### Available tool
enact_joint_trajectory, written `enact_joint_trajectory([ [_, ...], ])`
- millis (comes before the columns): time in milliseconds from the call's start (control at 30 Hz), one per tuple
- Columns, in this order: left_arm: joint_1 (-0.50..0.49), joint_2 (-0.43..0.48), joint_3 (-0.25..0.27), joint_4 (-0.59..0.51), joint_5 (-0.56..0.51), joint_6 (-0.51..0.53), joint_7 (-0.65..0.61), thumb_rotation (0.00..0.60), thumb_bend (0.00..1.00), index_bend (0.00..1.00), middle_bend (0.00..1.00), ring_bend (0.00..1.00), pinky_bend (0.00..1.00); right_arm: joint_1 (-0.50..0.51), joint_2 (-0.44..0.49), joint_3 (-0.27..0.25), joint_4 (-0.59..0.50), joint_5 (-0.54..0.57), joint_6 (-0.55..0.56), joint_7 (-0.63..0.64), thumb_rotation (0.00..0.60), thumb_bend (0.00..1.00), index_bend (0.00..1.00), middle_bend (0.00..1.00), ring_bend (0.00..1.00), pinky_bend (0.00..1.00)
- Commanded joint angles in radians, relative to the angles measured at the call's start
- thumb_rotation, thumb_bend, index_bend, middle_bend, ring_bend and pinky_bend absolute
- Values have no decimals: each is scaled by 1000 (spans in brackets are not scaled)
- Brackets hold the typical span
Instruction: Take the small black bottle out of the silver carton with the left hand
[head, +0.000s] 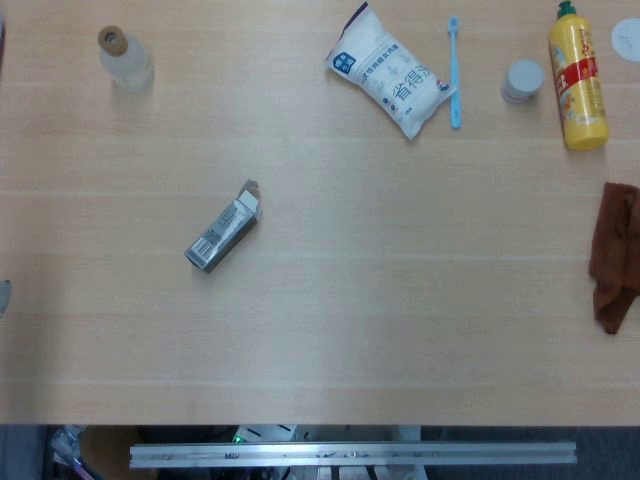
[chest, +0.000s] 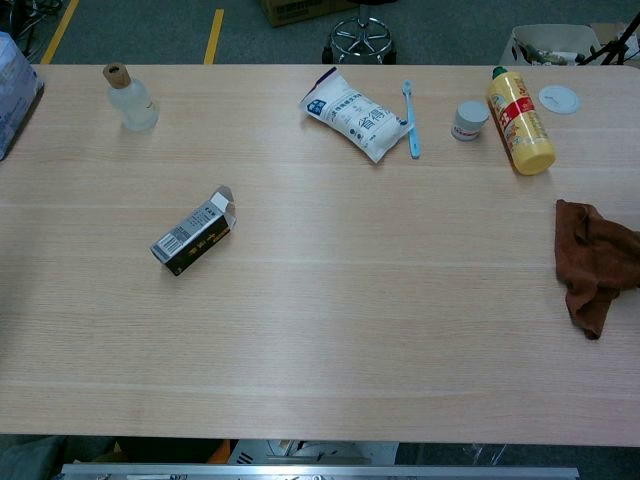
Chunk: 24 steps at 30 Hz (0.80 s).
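Note:
The silver carton (head: 224, 229) (chest: 194, 231) lies on its side left of the table's middle, its flap end open and pointing to the far right. A barcode shows on its near end. The small black bottle is not visible; the carton's inside is hidden. Only the left hand's tip shows, at the head view's left edge.
A clear glass bottle with a cork (head: 125, 58) (chest: 130, 98) stands at the far left. At the back lie a white pouch (head: 388, 72), a blue toothbrush (head: 454, 72), a small white jar (head: 522, 80) and a yellow bottle (head: 577, 82). A brown cloth (head: 615, 255) sits at the right edge.

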Motion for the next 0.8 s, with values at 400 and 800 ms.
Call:
enact_joint_trajectory([
  [400, -3, 1, -3, 1, -18, -29, -2, 600, 259, 232, 163, 170, 480, 14, -14, -3, 11, 9, -18, 0, 600, 226, 326, 232, 172, 241],
  [800, -21, -3, -4, -28, 2, -46, 26, 600, 259, 232, 163, 171, 257, 14, 10, 6, -4, -15, 25, 6, 600, 226, 326, 232, 172, 241],
])
